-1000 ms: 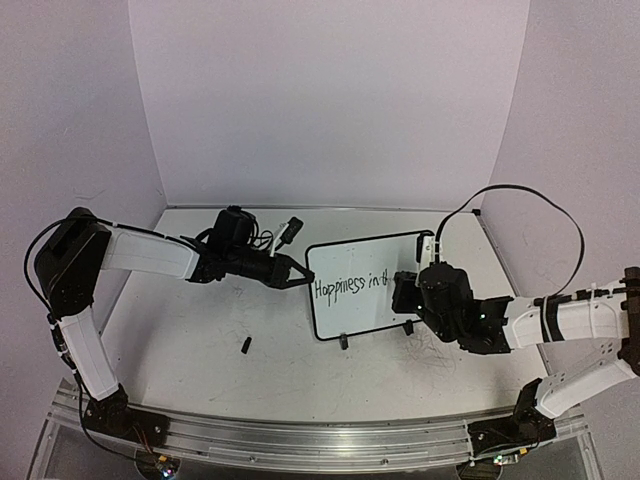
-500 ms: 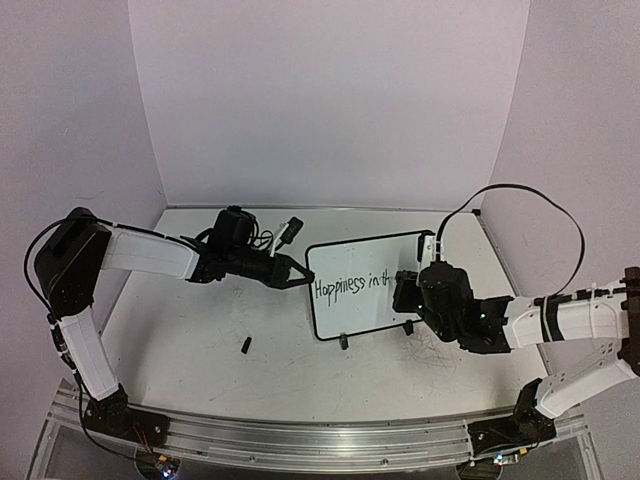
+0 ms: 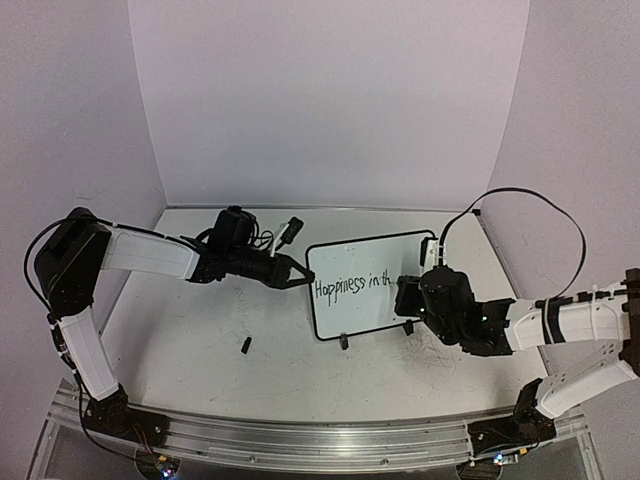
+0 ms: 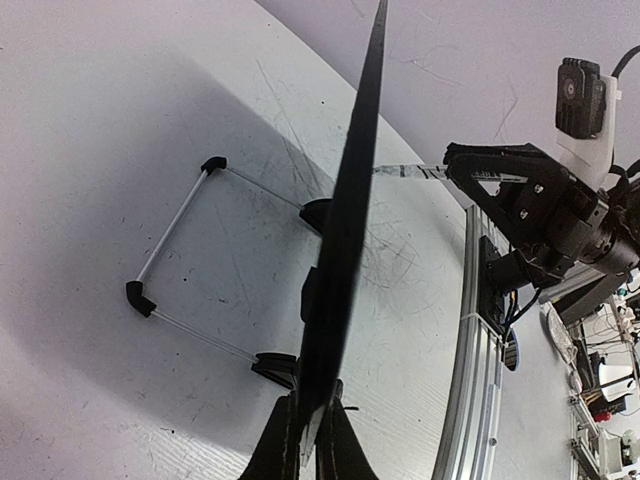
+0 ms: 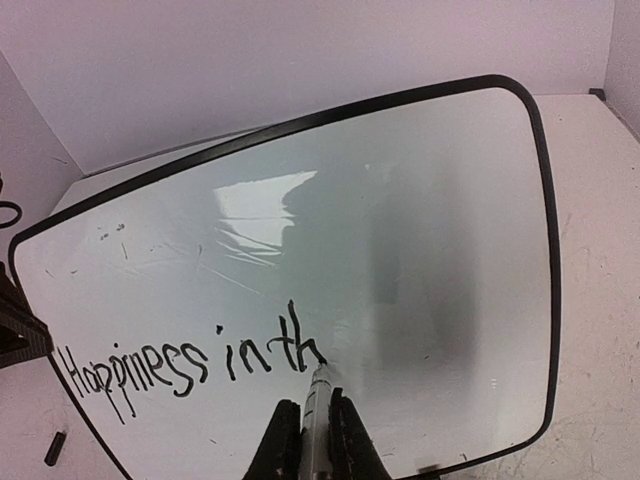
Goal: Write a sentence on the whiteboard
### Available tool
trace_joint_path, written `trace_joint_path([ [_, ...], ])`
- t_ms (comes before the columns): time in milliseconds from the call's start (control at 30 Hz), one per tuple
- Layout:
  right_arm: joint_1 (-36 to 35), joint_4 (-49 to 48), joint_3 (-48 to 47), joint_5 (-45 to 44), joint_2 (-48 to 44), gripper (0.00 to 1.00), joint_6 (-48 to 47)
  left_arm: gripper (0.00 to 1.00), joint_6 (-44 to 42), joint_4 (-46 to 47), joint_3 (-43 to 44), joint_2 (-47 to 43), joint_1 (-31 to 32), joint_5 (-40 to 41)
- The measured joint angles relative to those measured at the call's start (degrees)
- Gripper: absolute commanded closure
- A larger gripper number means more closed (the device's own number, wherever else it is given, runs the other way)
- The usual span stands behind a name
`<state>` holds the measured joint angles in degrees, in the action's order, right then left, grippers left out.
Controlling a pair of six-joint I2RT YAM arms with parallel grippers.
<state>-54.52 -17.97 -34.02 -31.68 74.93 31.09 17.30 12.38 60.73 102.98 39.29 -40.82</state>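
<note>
- Left end effector (image 3: pixel 298 279) is clamped on the whiteboard (image 3: pixel 372 258) frame at its 9 o'clock edge, mid-desk (image 3: pixel 190 330).
- Right end effector (image 3: pixel 403 294) is clamped on a marker (image 5: pixel 318 395), its tip touching the board at 3 o'clock of the sentence (image 5: pixel 190 365).
- We judge the board light, stiff, glossy and tippy on its feet; the frame edge is where to hold it.

Whiteboard's (image 5: pixel 420 220) lower-left corner outside right-wrist view

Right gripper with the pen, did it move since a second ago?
Yes, a little. The right gripper with its marker slid rightward along the whiteboard, farther from the word Happiness in the sentence.
</note>
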Motion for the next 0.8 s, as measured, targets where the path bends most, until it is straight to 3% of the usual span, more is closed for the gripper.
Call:
trace_joint_path([
  [800,1.76,-0.44,0.04,2.64,-2.02,1.00,-0.10,1.00,-0.24,-0.39,0.02,-0.17,0.04,0.02],
])
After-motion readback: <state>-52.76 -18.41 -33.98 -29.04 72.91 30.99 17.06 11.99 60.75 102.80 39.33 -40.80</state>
